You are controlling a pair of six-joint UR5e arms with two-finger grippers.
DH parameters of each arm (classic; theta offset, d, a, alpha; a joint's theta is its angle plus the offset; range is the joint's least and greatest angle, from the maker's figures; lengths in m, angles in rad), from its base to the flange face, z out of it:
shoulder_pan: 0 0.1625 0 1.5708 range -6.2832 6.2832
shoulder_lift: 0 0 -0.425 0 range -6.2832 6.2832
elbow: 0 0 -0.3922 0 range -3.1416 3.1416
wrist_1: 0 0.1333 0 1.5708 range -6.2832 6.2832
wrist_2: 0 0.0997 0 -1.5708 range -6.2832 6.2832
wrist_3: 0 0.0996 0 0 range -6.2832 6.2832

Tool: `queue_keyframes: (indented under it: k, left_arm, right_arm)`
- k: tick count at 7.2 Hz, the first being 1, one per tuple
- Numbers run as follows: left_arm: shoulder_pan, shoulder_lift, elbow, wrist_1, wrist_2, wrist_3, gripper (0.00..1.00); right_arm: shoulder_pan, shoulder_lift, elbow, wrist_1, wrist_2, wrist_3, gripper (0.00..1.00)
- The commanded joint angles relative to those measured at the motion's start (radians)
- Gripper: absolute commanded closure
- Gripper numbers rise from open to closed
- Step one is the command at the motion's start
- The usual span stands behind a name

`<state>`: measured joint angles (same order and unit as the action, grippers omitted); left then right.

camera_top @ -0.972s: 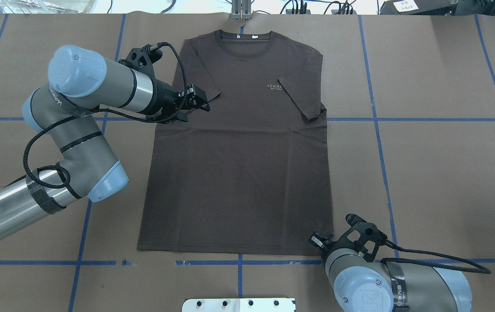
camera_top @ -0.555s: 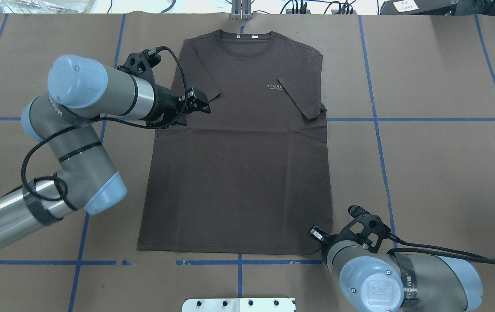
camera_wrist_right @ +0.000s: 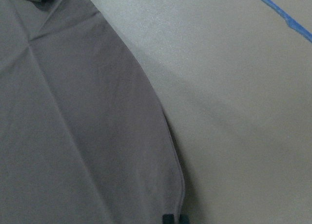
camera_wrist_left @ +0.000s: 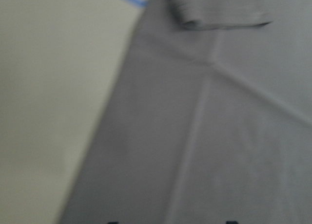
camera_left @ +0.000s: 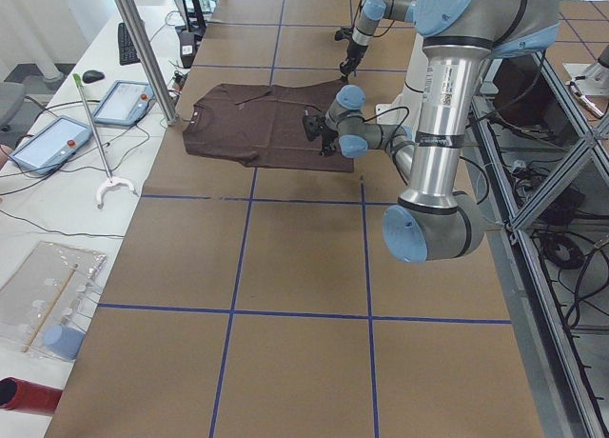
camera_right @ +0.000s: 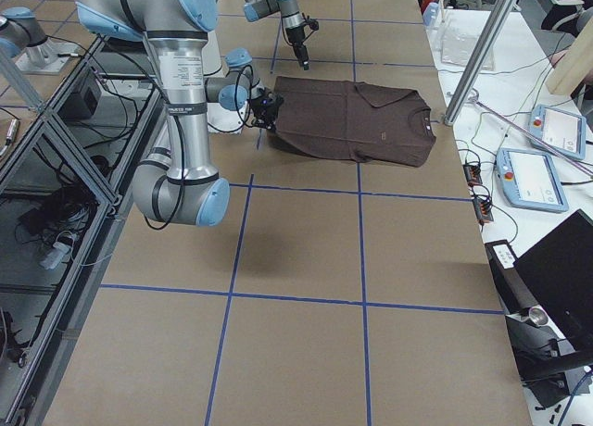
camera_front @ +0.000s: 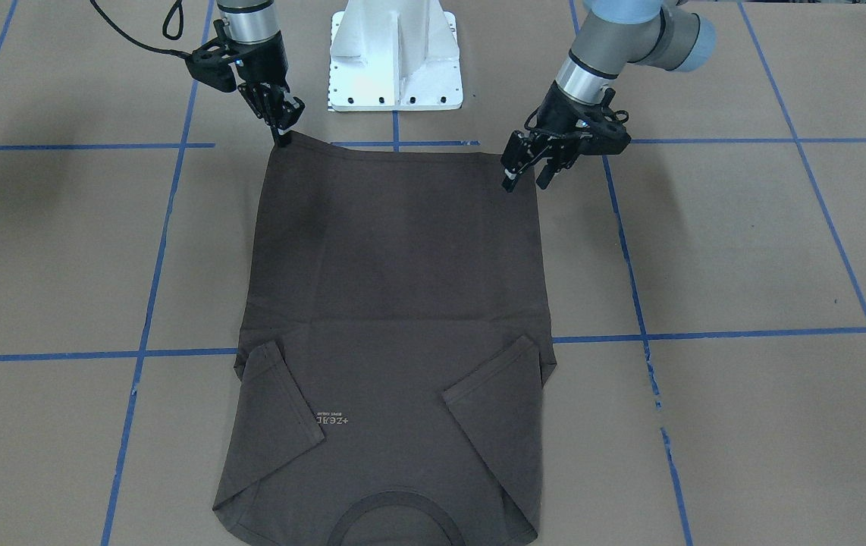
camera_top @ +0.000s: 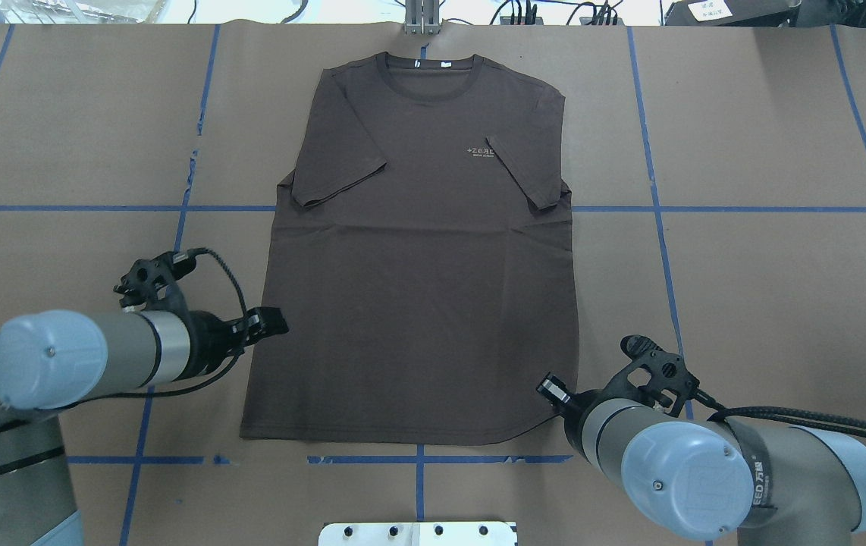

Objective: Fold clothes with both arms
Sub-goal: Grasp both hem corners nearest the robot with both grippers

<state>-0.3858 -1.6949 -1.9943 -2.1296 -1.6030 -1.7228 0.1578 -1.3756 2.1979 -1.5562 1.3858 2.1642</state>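
t-shirt (camera_top: 418, 303) long axis top-to-bottom; left gripper (camera_top: 275, 324) spread at lower-left edge — right gripper (camera_top: 552, 393) at lower-right hem corner, closure unclear.

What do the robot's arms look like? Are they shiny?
The left arm and right arm are silver-grey tubes with rounded light blue joint caps, one stamped with a logo. Black cables loop along them. The left gripper and right gripper are small, black and two-fingered.

Count: 1 dark brown T-shirt (camera_top: 418, 303); 2 robot arms: left arm (camera_top: 122, 353), right arm (camera_top: 706, 470); 1 white pedestal base (camera_front: 395, 68).
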Motion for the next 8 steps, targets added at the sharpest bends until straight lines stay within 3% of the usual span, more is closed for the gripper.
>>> queue_keyframes:
  k: [1, 8]
  left_arm:
    - [0.056, 0.005, -0.018, 0.141, 0.029, -0.009, 0.22]
    - [0.143, 0.000, 0.008, 0.158, 0.020, -0.064, 0.27]
  right_arm:
    - [0.020, 0.000, 0.008, -0.001, 0.015, -0.003, 1.00]
    - [0.022, 0.000, 0.006, -0.001, 0.015, -0.003, 1.00]
